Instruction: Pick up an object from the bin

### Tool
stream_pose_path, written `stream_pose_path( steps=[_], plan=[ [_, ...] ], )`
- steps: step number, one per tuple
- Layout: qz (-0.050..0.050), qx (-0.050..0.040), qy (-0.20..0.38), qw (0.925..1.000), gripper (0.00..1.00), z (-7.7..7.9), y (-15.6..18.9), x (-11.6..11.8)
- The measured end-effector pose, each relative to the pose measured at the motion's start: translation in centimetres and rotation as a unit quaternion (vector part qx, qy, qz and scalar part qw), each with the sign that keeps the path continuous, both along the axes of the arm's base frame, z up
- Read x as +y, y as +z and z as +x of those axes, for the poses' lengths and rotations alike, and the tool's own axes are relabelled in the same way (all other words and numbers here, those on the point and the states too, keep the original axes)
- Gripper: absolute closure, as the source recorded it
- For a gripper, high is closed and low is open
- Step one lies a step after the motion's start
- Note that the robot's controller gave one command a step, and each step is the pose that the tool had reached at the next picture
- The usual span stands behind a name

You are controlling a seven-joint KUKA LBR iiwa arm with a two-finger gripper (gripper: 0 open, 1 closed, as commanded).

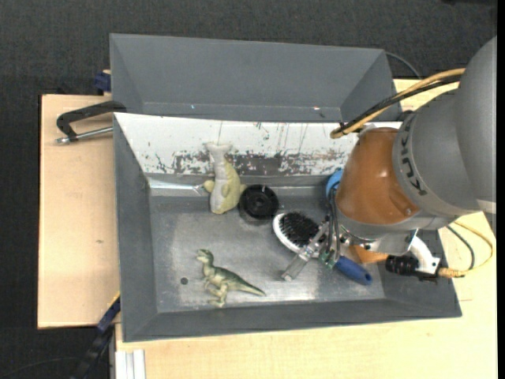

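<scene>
Grey arm's gripper hangs just right of white oval black-bristled hairbrush; open or closed, I cannot tell.

text: "KUK", partly visible | on: grey arm

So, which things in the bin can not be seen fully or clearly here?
Camera view:
- White hairbrush: its right end is hidden by the gripper.
- Blue piece at the front right: partly under the arm's orange cover; brush handle or separate thing, I cannot tell.
- Black round thing at the front left: too small to identify.
</scene>
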State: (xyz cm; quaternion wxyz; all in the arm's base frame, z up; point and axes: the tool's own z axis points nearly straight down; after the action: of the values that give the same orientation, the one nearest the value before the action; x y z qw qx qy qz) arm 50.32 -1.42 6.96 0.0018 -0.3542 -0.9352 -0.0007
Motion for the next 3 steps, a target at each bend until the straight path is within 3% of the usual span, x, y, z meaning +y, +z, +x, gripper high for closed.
stream_pose_path(
  steps=[1, 2, 3],
  plan=[
    [0.0, -0.0012, 0.001, 1.0, 0.0, 0.1, 0.0, 0.1],
    [-0.001, -0.001, 0.001, 1.0, 1.0, 0.0, 0.0, 0.0],
    [-0.001, -0.0032, 0.001, 1.0, 1.0, 0.1, 1.5, 0.2]
  ],
)
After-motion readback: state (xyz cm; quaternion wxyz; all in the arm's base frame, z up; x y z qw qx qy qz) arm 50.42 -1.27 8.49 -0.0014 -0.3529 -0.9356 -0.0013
